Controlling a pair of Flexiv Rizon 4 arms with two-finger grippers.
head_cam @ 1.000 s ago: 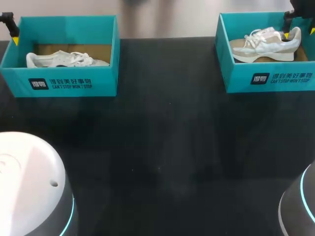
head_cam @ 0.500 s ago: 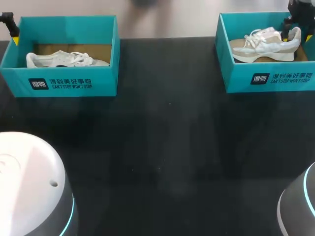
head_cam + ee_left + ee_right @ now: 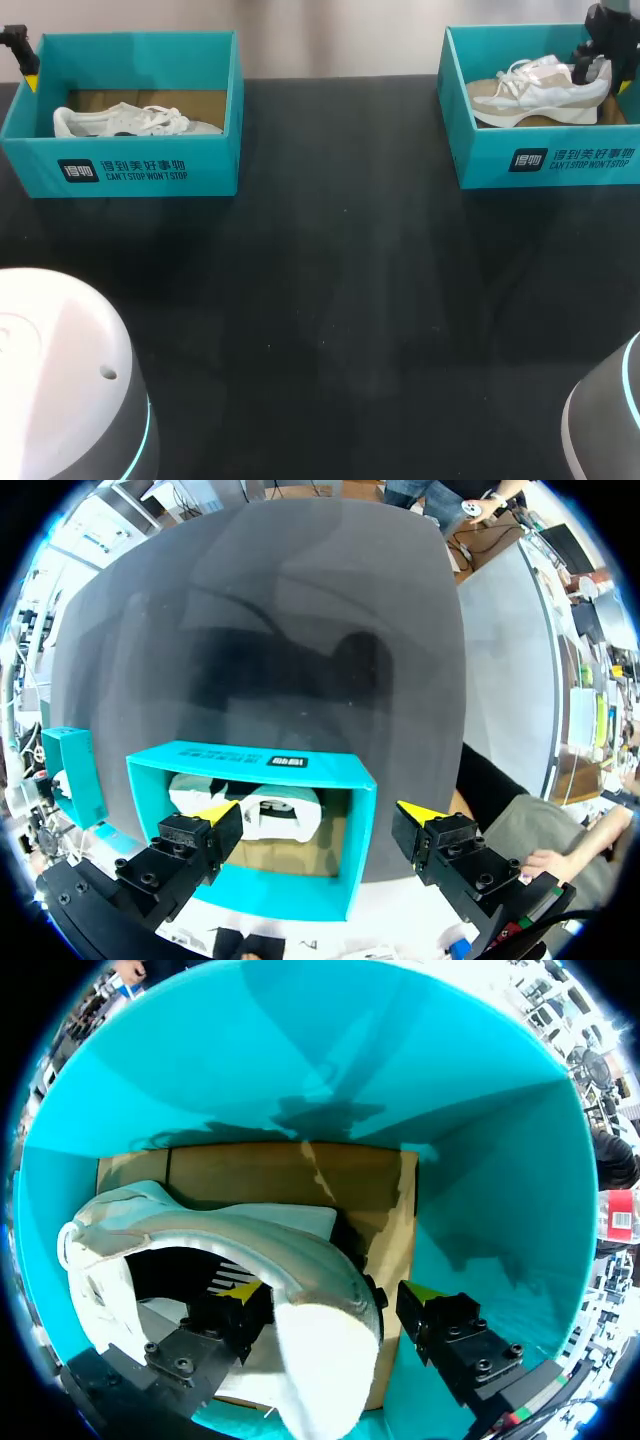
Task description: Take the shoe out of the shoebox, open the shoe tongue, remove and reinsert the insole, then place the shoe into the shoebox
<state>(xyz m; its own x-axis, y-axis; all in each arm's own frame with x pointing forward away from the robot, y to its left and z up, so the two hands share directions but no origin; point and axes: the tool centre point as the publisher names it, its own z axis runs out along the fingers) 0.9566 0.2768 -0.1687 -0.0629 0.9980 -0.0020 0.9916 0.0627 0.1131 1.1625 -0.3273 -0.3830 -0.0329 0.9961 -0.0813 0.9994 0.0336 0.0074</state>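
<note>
**Right gripper astride the shoe's heel, inside the box**

My right gripper (image 3: pixel 328 1290) is down inside the right box (image 3: pixel 545 160), which stands at the far right corner of the table (image 3: pixel 330 300). Its fingers are spread wide across the heel of the right shoe (image 3: pixel 540 90). One tip is at the shoe's opening and the other is outside the heel, with a strip of cardboard showing between them. The shoe lies in the box with its toe toward the table's middle. My left gripper (image 3: pixel 315 810) hangs wide and holds nothing, by the far left corner of the left box (image 3: pixel 150 170). That box stands at the table's far left corner, and the left shoe (image 3: pixel 120 122) lies inside it.
</note>
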